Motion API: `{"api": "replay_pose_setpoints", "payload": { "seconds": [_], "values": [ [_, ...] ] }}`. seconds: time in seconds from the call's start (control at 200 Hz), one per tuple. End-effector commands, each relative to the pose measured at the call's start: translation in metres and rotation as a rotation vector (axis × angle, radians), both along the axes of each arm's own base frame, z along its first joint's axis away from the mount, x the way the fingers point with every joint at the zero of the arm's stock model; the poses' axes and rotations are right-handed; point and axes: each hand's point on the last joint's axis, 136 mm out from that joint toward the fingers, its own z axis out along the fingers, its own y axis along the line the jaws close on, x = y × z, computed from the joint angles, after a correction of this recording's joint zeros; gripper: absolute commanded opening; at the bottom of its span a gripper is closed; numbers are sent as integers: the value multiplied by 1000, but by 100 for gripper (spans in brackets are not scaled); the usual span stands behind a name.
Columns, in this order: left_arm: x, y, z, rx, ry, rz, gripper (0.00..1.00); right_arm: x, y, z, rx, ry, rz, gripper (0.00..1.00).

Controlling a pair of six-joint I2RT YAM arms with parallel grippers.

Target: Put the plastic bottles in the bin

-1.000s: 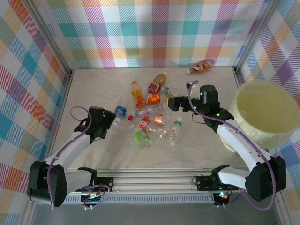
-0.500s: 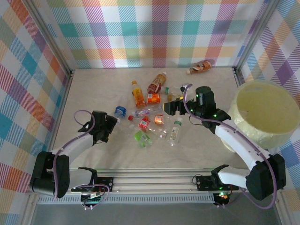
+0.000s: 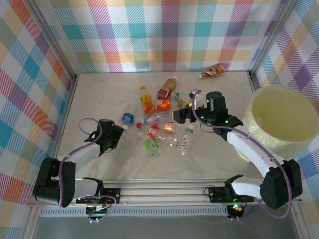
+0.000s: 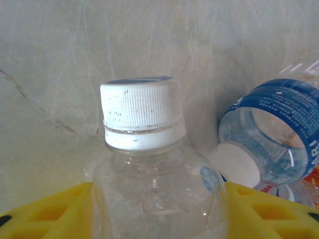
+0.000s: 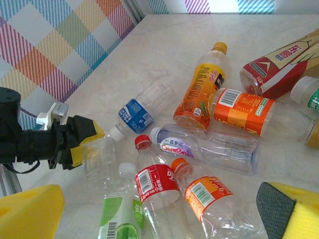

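1. The left gripper (image 3: pixel 117 134) is reaching low over the pale marbled table (image 3: pixel 99 94), with its arm lying almost flat and the elbow bent close to the surface.
2. Its yellow fingers (image 4: pixel 60 211) are pressing on both sides of a clear bottle (image 4: pixel 149 189), gripping it just below the shoulder; the cap is pointing away from the wrist.
3. That bottle is showing thin see-through walls, a rounded shoulder and a white ribbed cap (speckled with dark scuffs).
4. Just ahead and to the right of the left gripper, a blue-label bottle (image 4: pixel 279 134) is lying on its side, turning its white cap toward the fingers.
5. The right gripper (image 3: pixel 179 113) is hovering over the heap, its arm arching up from the base and the wrist tilting downward; the jaws are standing wide apart with nothing between them.
6. Beneath and ahead of it, bottles are lying on their sides:
   - a red-label bottle (image 5: pixel 152 184) with a red cap
   - an orange-label bottle (image 5: pixel 209 194), clear and crumpled
   - a purple-label bottle (image 5: pixel 199 149), clear
   - a tall orange juice bottle (image 5: pixel 202 94) further out
7. The bin (image 3: pixel 271 145), round, smooth and pale yellow-cream, is sitting well to the right of the right gripper, beside its forearm.
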Motion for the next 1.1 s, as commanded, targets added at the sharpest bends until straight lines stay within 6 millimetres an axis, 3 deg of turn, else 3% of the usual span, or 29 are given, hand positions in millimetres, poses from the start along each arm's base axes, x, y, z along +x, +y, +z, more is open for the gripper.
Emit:
{"api": "replay_pose_setpoints", "payload": {
  "seconds": [0.0,0.16,0.4,0.49,0.695,0.905,1.1],
  "values": [
    [-9,15,5,38,-25,41,54,5,8,26,65,-76,8,100],
    [-19,20,47,52,-136,31,52,4,6,34,121,-93,-31,100],
    [-19,4,148,-15,-485,-60,52,-14,19,37,202,-50,19,100],
    [-12,-18,188,-39,-597,-177,53,-26,32,40,223,-30,97,100],
    [-5,-100,263,-72,-836,-524,52,-59,72,50,236,20,336,99],
    [-6,-161,302,-56,-984,-761,52,-72,98,46,167,42,425,100],
    [-11,-185,313,-59,-1033,-859,52,-72,104,39,140,92,436,100]
  ]
}}
